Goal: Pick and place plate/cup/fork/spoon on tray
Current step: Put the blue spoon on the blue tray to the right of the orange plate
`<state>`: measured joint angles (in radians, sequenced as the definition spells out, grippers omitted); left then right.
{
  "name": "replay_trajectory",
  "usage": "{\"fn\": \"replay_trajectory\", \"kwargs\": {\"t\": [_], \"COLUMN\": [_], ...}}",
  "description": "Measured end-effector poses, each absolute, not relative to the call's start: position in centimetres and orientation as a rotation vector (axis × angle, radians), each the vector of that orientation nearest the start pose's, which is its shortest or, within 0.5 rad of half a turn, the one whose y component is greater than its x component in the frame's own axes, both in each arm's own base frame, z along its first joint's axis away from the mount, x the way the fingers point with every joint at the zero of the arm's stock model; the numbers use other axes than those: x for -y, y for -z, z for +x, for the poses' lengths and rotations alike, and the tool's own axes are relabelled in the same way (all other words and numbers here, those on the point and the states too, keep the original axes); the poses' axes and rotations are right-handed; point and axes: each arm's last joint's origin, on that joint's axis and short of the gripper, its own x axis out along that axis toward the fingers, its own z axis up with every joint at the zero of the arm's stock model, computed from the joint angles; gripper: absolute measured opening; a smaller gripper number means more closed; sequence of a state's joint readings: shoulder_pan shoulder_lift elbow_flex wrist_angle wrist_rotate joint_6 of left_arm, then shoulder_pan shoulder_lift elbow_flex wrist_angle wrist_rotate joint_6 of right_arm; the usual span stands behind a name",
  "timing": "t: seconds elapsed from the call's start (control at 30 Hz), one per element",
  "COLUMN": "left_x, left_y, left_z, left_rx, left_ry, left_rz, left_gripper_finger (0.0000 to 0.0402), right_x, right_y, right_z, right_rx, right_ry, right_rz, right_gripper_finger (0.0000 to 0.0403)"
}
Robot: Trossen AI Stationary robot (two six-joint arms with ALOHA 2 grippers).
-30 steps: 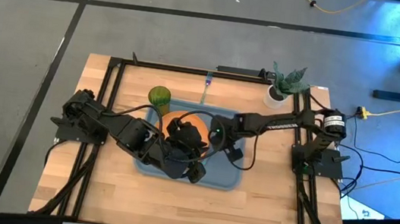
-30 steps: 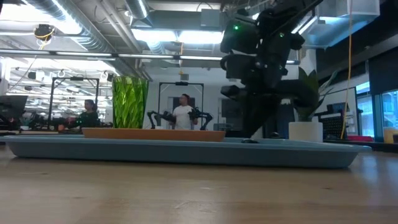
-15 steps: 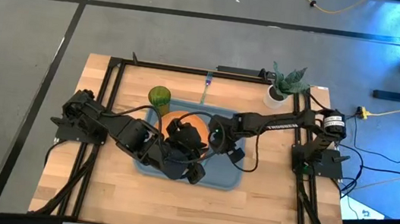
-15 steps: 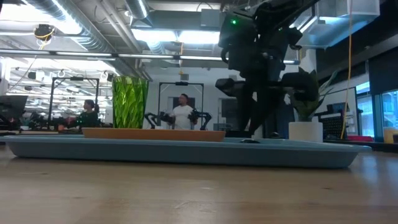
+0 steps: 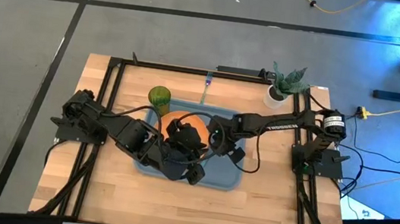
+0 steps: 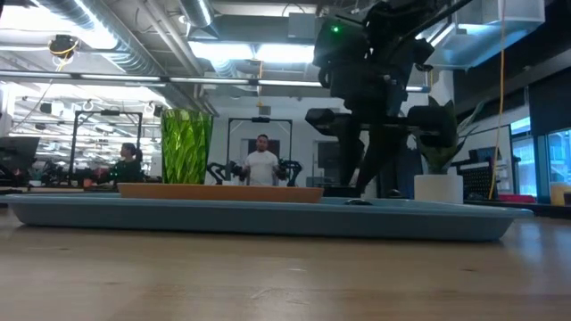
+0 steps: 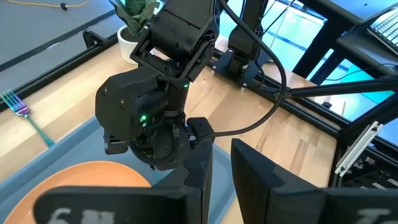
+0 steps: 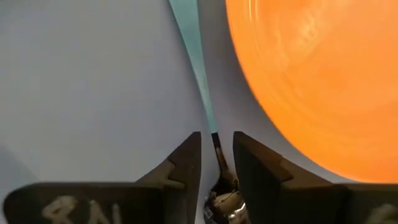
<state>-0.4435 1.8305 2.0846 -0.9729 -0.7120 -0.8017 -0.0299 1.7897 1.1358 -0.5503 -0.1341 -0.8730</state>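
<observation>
Here, the right gripper (image 8: 216,163) fingers stand open over the spoon (image 8: 200,74) lying on the tray (image 8: 93,93) beside the plate (image 8: 317,81); we should lift straight up. The left gripper (image 7: 221,177) fingers hang slightly parted, empty.

Both arms (image 5: 181,144) crowding the tray (image 5: 226,178)

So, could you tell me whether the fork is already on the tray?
No, the fork lies on the bare wooden table beyond the tray, clear of its far rim.

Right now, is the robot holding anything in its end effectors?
No. The right end effector stands open over the spoon, which lies on the tray beside the plate. The left end effector holds nothing.
</observation>
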Motion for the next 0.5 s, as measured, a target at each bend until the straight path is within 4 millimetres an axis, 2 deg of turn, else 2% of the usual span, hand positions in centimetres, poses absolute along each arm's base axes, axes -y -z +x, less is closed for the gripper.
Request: {"fn": "replay_trajectory", "kwargs": {"t": [0.17, 0.33, 0.5], "left_x": [14.5, 14.5, 14.5], "left_y": [-41.9, -41.9, -41.9], "left_z": [34.9, 34.9, 34.9], "left_rx": [-0.455, -0.456, -0.456], "left_ry": [-0.472, -0.472, -0.471], "left_rz": [-0.379, -0.379, -0.379], "left_gripper_finger": [0.0053, 0.0053, 0.0053], "right_x": [0.6, 0.6, 0.7], "right_y": [-16.6, -14.6, -13.7], "right_z": [34.4, 34.7, 35.1], "right_rx": [-1.077, -1.13, -1.147], "right_ry": [-0.612, -0.646, -0.631], "right_rz": [-0.668, -0.676, -0.697], "right_gripper_finger": [0.0098, 0.0098, 0.0098]}}
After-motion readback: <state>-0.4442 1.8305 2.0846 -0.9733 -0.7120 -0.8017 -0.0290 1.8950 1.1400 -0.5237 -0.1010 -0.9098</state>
